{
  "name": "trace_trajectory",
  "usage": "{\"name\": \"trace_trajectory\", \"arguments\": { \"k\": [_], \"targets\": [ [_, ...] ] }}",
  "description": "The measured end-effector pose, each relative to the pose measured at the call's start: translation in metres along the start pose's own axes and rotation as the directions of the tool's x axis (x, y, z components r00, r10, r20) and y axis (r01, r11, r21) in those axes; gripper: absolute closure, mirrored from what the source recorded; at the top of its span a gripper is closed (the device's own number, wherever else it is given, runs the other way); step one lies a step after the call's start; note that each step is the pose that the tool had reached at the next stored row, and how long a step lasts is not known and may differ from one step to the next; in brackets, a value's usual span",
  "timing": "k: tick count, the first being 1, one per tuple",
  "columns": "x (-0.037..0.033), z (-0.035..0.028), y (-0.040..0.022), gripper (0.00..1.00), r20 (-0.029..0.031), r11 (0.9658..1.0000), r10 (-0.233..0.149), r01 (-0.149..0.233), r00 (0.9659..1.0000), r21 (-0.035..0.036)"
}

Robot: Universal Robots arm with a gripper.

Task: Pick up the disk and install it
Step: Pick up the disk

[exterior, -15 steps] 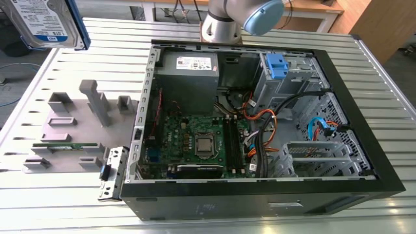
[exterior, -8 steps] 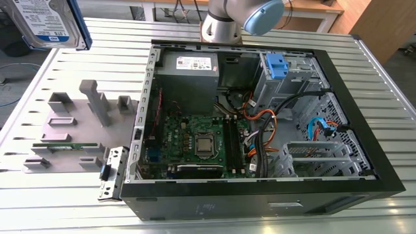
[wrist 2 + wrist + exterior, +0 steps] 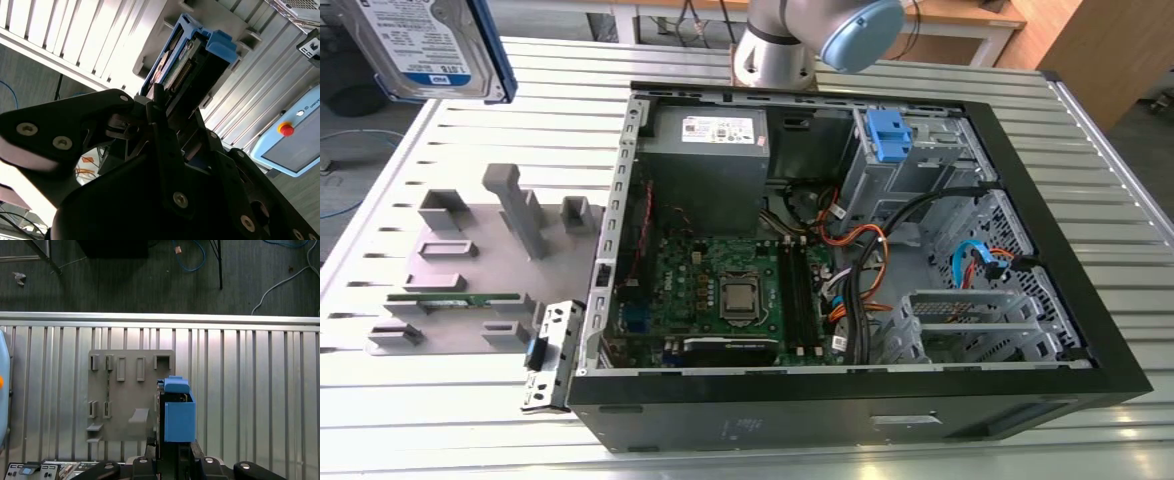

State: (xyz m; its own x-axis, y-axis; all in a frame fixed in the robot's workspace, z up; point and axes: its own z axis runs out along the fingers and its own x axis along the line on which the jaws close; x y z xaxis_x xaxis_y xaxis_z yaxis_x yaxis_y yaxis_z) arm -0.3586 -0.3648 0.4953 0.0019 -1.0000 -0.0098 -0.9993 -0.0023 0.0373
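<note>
One disk (image 3: 424, 42), cropped in the exterior view, sits in the claw (image 3: 172, 112).

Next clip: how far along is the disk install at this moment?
Done: the pickup. The disk is up in the air at the exterior view's upper left, and the first wrist view shows it above the grey fixture plate.
In hand: the gripper has its jaws shut on the disk, seen in both wrist views.
Left: the install. The disk is outside the open computer case.
</note>
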Motion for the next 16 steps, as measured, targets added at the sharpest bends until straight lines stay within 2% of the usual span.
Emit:
{"name": "trace_trajectory", "arguments": {
  "k": [5,7,16],
  "targets": [
    [0.0,-0.0002,-0.0067,0.65,0.0,1.0,0.0,0.0,1.0,0.0],
    [0.0,-0.0007,-0.0164,0.65,-0.0001,1.0,0.0,0.0,1.0,-0.0001],
    [0.0001,-0.0012,-0.0307,0.65,0.0,1.0,0.0,0.0,1.0,0.0]
  ]
}}
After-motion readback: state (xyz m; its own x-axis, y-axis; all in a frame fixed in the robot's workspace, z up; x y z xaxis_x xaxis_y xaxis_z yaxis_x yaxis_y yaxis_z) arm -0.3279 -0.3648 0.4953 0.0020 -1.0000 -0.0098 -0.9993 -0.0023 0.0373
